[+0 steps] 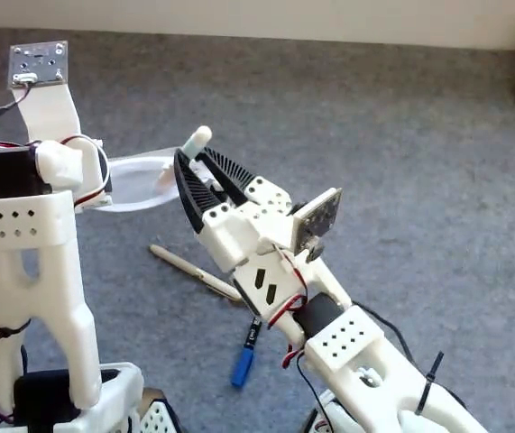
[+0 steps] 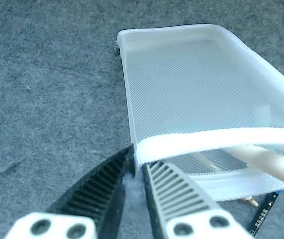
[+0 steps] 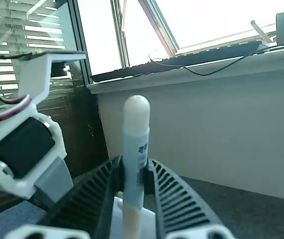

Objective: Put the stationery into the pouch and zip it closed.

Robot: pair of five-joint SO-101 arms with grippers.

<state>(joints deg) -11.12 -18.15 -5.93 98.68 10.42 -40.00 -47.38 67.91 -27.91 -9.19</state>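
Note:
The white mesh pouch (image 2: 196,84) hangs above the grey carpet, its mouth held open. My left gripper (image 2: 138,162) is shut on the pouch's upper lip (image 2: 206,142) at one corner. My right gripper (image 1: 194,155) is shut on a white and pale blue stick (image 3: 136,144) with a rounded cap, held upright at the pouch's mouth. The stick's cream end (image 2: 271,162) pokes under the raised lip. In the high view the pouch (image 1: 135,185) shows between the left arm (image 1: 32,216) and the right gripper, with the stick's cap (image 1: 196,140) above the fingers.
A wooden pencil (image 1: 194,269) lies on the carpet just in front of the right gripper. A black pen with a blue cap (image 1: 246,354) lies nearer the arm bases, and this black pen (image 2: 263,214) also shows by the pouch's mouth. Open carpet lies to the right.

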